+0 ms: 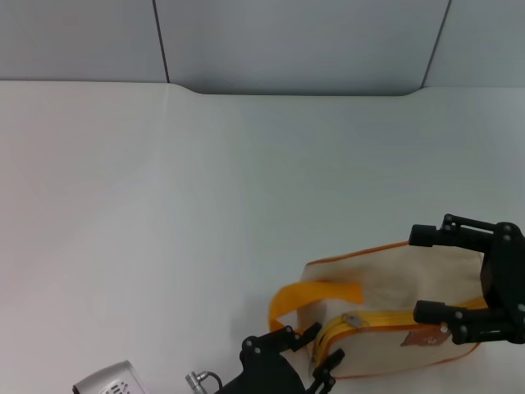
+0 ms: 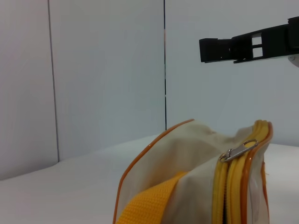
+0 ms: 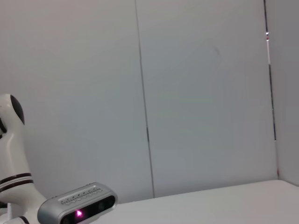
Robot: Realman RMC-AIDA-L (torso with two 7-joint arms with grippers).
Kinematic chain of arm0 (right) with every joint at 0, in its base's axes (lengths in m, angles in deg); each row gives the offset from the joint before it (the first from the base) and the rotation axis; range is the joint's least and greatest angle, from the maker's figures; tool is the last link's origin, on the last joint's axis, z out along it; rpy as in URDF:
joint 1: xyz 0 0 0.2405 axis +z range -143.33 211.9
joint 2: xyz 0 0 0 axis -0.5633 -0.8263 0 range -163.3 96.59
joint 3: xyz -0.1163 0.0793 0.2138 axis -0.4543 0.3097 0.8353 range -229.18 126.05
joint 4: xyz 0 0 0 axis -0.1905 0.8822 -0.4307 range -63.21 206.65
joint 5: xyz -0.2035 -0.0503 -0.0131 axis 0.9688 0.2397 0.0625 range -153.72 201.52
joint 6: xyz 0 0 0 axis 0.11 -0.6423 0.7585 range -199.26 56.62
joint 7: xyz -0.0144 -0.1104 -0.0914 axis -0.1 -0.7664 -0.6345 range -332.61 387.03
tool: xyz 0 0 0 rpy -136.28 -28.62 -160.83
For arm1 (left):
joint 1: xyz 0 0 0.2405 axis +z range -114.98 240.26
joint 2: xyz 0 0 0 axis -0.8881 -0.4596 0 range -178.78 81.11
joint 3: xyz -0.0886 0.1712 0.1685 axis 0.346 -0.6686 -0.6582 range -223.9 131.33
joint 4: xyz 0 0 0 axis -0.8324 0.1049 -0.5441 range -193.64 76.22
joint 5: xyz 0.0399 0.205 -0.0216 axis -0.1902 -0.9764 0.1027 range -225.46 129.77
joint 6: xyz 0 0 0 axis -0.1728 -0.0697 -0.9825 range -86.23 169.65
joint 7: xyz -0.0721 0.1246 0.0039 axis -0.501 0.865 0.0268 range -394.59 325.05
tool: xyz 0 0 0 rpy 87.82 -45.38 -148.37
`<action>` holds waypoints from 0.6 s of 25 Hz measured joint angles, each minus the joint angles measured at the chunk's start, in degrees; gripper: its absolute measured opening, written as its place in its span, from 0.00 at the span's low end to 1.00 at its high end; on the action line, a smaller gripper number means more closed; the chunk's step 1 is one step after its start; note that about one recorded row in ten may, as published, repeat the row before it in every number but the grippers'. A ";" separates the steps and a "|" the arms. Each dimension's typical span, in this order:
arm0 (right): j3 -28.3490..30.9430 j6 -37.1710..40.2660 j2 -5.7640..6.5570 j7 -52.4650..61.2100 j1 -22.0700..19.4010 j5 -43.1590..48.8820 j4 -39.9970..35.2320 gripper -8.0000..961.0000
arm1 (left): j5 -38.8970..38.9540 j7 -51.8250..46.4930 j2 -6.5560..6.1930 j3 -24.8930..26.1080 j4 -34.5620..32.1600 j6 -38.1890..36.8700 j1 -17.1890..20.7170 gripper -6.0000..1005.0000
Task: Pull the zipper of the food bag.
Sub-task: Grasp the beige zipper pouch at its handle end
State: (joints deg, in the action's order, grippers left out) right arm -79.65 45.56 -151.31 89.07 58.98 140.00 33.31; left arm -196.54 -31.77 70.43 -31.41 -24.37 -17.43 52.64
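The cream food bag (image 1: 385, 275) with orange piping lies on the white table at the lower right of the head view, its orange loop handle (image 1: 316, 295) pointing left. The yellow-orange zipper (image 1: 394, 320) runs along its near top edge, with a silver pull tab (image 1: 353, 320) near the handle end. My left gripper (image 1: 308, 349) is open at the bag's handle end, close to the zipper's end. My right gripper (image 1: 417, 273) is open, its fingers spanning the bag's right part from above. The left wrist view shows the bag (image 2: 177, 154), zipper (image 2: 219, 186) and tab (image 2: 238, 150) close up.
A brown bear print (image 1: 422, 336) marks the bag's near side. A silver camera housing (image 1: 107, 382) sits at the bottom left. The table's far edge (image 1: 287, 90) meets a grey panelled wall. The right wrist view shows wall, a strip of table, and a white robot arm with a camera unit (image 3: 77, 207).
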 joint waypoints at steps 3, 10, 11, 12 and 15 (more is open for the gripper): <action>0.38 0.01 0.00 -0.15 -0.08 0.00 0.04 0.88 | -0.03 0.06 0.00 0.13 -0.43 -0.22 -0.50 0.41; 0.54 0.01 -0.01 -0.24 -0.43 0.00 0.06 0.88 | -0.03 0.16 0.00 0.09 -0.87 -2.06 -0.96 0.29; 0.59 0.01 -0.04 -0.24 -0.47 0.00 0.07 0.88 | -0.03 0.16 0.01 0.12 -0.93 -2.29 -1.00 0.28; 0.66 0.01 -0.04 -0.25 -0.49 0.00 0.08 0.88 | -0.02 0.16 0.01 0.15 -0.99 -2.35 -1.02 0.27; 1.11 0.01 -0.06 -0.26 -0.49 0.00 0.09 0.88 | -0.01 0.16 0.01 0.12 -1.35 -2.47 -1.23 0.24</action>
State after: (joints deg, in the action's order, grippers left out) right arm -78.54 45.57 -151.37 88.81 58.49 140.00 33.40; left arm -196.55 -31.61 70.43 -31.29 -25.72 -19.90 51.41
